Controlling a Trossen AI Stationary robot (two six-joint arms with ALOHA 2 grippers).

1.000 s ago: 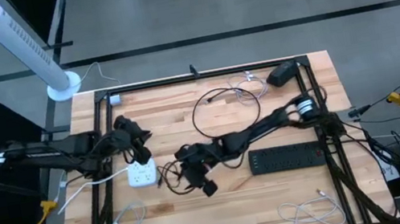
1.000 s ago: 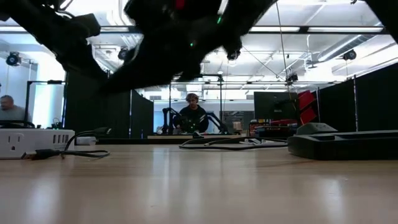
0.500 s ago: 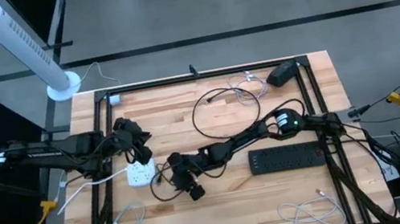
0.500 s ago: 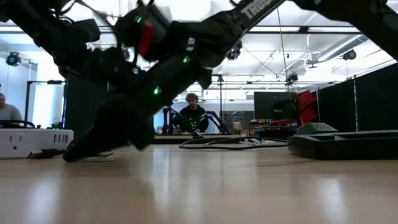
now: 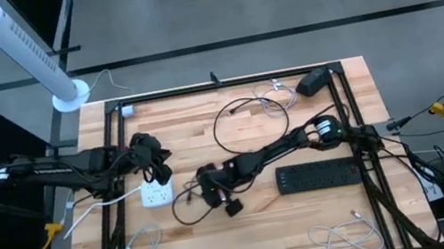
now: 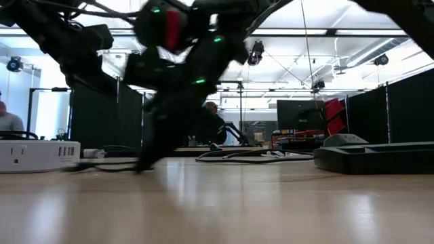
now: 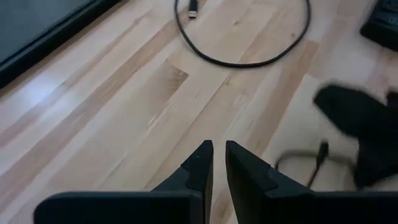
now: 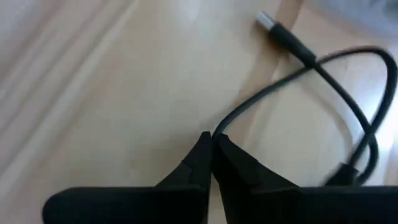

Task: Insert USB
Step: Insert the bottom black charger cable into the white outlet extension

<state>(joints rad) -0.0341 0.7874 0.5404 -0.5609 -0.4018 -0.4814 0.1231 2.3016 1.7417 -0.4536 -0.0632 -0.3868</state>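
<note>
— What are the right gripper (image 8: 212, 138) fingers (image 8: 239, 165) doing?

— They are pressed together, tip against tip. The black USB cable (image 8: 311, 65) passes right at their tips, touching them, but I cannot tell whether it is pinched between them or only lies just ahead.

— And the cable itself?

— Thin and black, lying on the wooden table (image 8: 112, 93). From the fingertips it arcs away into a loop and curls back round. Its silver plug (image 8: 266, 20) lies flat on the wood well ahead of the fingers, free of any socket.

— Where is all that on the table?

— Near the middle, in the high view. The white power strip (image 5: 157, 192) sits close beside the right gripper (image 5: 216, 196), on the side towards the left arm, and a long black power strip (image 5: 319, 174) lies on its other side.

— The left gripper (image 7: 218, 150)?

— Its fingers (image 7: 198, 168) stand nearly closed, a narrow slit between them, holding nothing. It hovers over bare wood by the white strip. Ahead of them another black cable (image 7: 249, 59) curves in a wide ring.
</note>
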